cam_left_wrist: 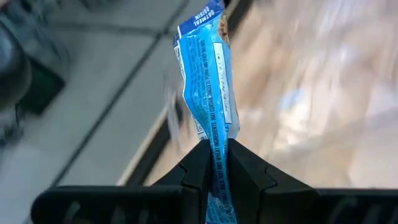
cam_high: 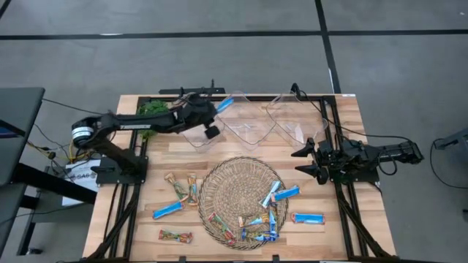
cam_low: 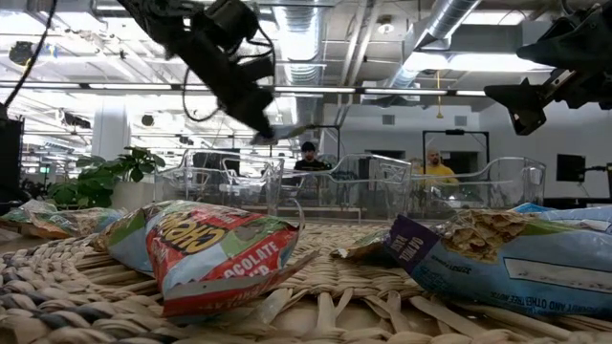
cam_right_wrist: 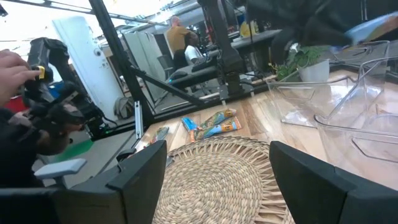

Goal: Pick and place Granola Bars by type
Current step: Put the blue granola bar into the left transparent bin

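Note:
My left gripper (cam_high: 217,108) is raised over the far left of the table, above the clear bins, and is shut on a bright blue granola bar (cam_high: 225,104). My right gripper (cam_high: 311,161) hovers open to the right of the round wicker tray (cam_high: 228,191) and touches nothing. Several bars lie flat on the tray's near right part (cam_high: 265,219). Others (cam_high: 181,188) lie on the wood left of the tray, with one blue bar to its right (cam_high: 307,218). In the low view, a red bar (cam_low: 215,253) and a light blue one (cam_low: 516,253) lie on the weave. My left gripper (cam_left_wrist: 214,174) pinches the bright blue bar between its two fingers, which close on the flat faces at one end of the wrapper (cam_left_wrist: 214,149). The bar is lifted clear of everything. The rest of it (cam_left_wrist: 208,74) sticks straight out past the fingertips.
Three clear plastic bins stand in a row along the far side (cam_high: 196,135) (cam_high: 248,126) (cam_high: 296,123). A green plant (cam_high: 152,109) sits at the far left corner. Black frame rails run along both table sides. People show in the room beyond, one hand close in the right wrist view (cam_right_wrist: 15,65).

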{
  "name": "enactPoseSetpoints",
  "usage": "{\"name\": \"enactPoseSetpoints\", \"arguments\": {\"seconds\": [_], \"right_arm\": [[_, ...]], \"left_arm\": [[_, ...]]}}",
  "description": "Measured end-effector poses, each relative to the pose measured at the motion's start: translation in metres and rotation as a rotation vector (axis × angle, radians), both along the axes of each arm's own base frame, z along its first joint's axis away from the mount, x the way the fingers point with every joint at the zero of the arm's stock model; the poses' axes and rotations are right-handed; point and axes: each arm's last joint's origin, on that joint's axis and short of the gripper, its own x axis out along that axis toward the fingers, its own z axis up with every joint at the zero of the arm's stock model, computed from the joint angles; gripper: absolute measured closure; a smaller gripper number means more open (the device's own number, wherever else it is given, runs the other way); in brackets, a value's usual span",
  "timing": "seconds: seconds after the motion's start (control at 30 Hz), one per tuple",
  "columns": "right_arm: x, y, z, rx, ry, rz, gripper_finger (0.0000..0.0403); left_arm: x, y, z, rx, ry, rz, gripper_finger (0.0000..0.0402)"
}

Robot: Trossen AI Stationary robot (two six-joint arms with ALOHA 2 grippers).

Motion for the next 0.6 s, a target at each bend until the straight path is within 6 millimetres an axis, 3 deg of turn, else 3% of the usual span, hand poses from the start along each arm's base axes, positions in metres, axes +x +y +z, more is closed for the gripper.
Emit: {"name": "enactPoseSetpoints", "arguments": {"seconds": [0.27,0.6], "right_arm": [[0.0,0.0,0.0,0.0,0.001,0.0,0.0123],[0.0,0.0,0.0,0.0,0.0,0.0,0.0123]], "left_arm": [[-0.036,-0.014,0.001,-0.137,0.218,0.047,0.0362],[-0.04,-0.016,-0.002,-0.205,0.233,0.076,0.036]]}}
